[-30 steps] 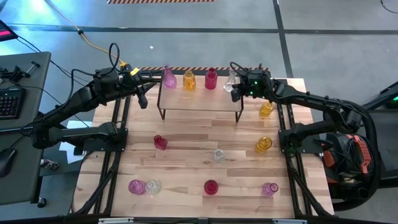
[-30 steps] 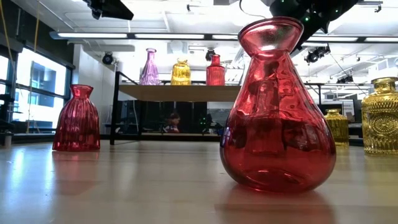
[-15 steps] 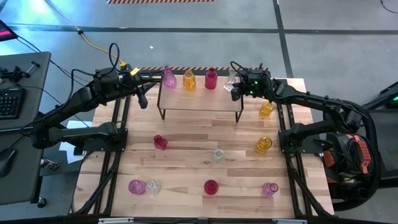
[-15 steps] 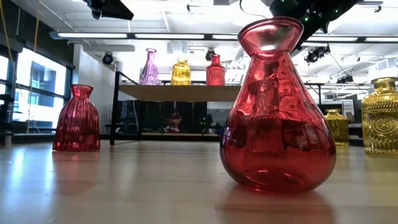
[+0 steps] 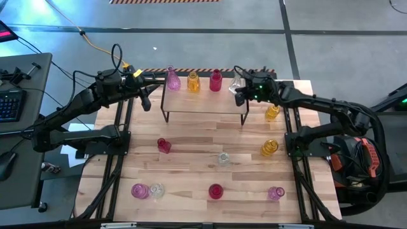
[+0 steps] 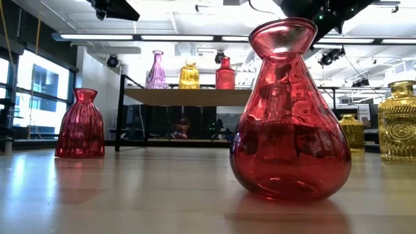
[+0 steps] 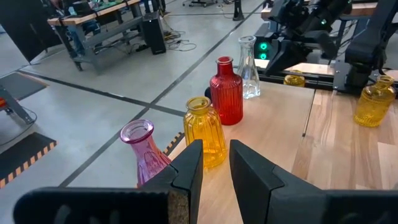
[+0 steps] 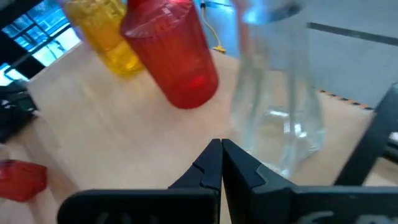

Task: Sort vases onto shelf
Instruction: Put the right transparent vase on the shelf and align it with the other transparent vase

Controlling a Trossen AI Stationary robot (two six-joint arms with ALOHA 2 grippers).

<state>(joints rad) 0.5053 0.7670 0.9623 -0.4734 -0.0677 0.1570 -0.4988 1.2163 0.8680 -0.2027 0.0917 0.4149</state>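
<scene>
High view: shelf (image 5: 205, 100) at table's far edge w/ pink vase (image 5: 173, 79), yellow vase (image 5: 193, 81), red vase (image 5: 215, 81) and clear vase (image 5: 236, 81) in a row along its back. Right gripper (image 5: 240, 94) just beside the clear one; left gripper (image 5: 145, 102) off the shelf's left end. Other vases scattered on table (image 5: 191, 156).

Low view: big red vase (image 6: 290, 110) up close, shelf behind.

Left wrist: fingers (image 7: 190, 171) slightly apart, nothing btwn them.

Right wrist: fingers (image 8: 211, 165) pressed together, empty, clear vase right ahead.
</scene>
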